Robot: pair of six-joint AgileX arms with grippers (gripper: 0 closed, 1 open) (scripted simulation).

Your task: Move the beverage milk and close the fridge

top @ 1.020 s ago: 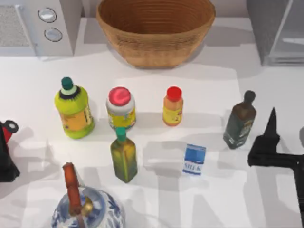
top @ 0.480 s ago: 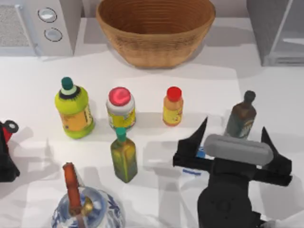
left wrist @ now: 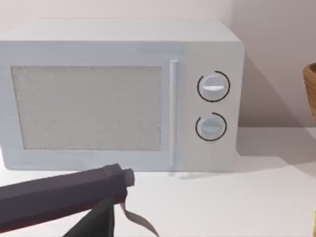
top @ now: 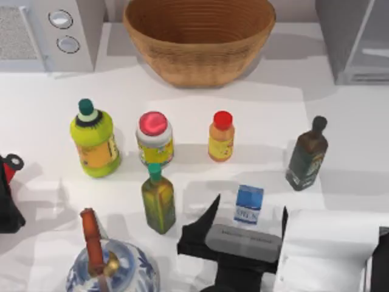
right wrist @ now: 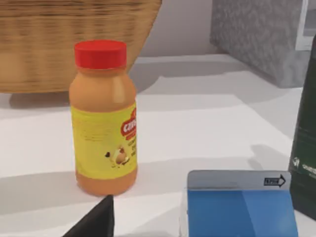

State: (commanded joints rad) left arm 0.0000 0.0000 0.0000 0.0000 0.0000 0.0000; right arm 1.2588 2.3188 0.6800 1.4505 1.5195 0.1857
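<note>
The beverage milk [top: 248,204] stands upright on the white table [top: 55,97], right of centre and toward the near edge, below the orange bottle with a red cap [top: 221,136] and between the green oil bottle [top: 158,199] and the dark bottle [top: 307,152]. The right end effector [top: 247,214] sits just on the near side of the carton, its two black fingers spread wide, one tip [top: 211,205] left of the carton and the other to its right; the fingers grip nothing and do not touch it. In the right wrist view the carton's blue top [right wrist: 241,202] lies close ahead, with the orange bottle [right wrist: 103,118] beyond it, the wicker basket [right wrist: 74,39] behind that, and the grey side of the fridge [right wrist: 256,34] farther off.

The fridge [top: 355,39] stands at the table's far right corner, its pale door panel angled outward. The wicker basket [top: 199,36] sits at far centre and a white microwave with two dials [top: 48,30] at far left. A yellow-green bottle [top: 94,140] and a red-lidded jar [top: 154,139] stand in a row with the orange bottle. A blue and white teapot [top: 109,267] is at the near left.

The left arm is parked at the table's left edge [top: 7,194]; I cannot tell how its end effector stands. Its wrist view faces the microwave [left wrist: 118,94].
</note>
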